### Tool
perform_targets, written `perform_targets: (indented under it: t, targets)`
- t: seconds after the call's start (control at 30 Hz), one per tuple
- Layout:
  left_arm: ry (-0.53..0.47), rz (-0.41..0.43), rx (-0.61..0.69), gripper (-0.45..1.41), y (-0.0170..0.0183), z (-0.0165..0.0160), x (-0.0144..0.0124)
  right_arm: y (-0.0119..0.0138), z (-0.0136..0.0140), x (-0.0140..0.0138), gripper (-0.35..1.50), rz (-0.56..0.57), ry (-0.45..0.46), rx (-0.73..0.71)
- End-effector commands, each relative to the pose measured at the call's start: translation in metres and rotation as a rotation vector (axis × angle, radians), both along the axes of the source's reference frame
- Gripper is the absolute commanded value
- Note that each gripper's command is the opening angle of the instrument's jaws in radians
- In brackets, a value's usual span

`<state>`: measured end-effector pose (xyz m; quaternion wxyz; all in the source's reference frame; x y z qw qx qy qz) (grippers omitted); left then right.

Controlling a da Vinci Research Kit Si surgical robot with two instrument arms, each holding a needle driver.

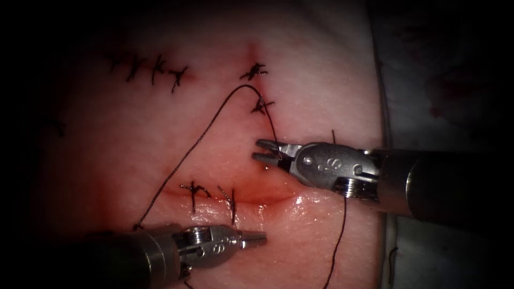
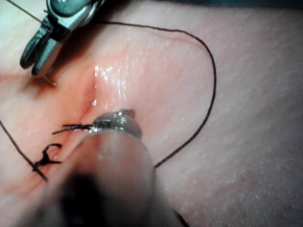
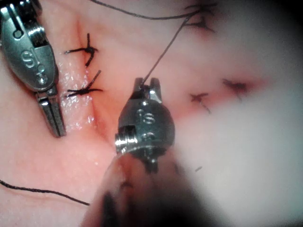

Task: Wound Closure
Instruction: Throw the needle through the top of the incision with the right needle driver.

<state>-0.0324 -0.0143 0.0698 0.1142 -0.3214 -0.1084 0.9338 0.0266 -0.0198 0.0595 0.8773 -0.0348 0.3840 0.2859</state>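
Light falls strongest on the middle of the pale pink slab of pork-belly tissue [image 1: 160,134] and fades to near black toward its edges and corners. Wet glare glints along the red, moist horizontal cut [image 1: 267,195]. The polished steel right hand [image 1: 261,150] gleams and casts a shadow on the tissue just beside it. Both wrist views are pale and strongly lit.

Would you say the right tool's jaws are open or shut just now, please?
Open: the right tool shows two parted jaws with a gap between, and the thread runs to them.
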Motion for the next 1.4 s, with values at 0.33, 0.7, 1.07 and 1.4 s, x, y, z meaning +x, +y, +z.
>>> perform_targets:
  t: [0.33, 0.7, 1.07, 1.4]
  targets:
    - [-0.001, 0.002, 0.002, -0.45, 0.0002, 0.0002, -0.0001, 0.003, 0.0045, -0.0011, 1.48, 0.006, 0.342, -0.016]
    - [0.0, 0.001, 0.002, -0.45, 0.0002, 0.0002, -0.0002, 0.0045, 0.0069, -0.0062, 1.48, -0.155, 0.646, -0.075]
    - [-0.024, -0.071, -0.044, -0.45, 0.002, -0.0009, 0.0, 0.0009, 0.0053, -0.0077, 1.48, -0.276, 0.688, -0.04]
    - [-0.025, -0.285, -0.107, 0.42, 0.0071, -0.003, -0.0011, 0.0003, 0.0021, -0.0111, 1.48, -0.207, 0.543, -0.012]
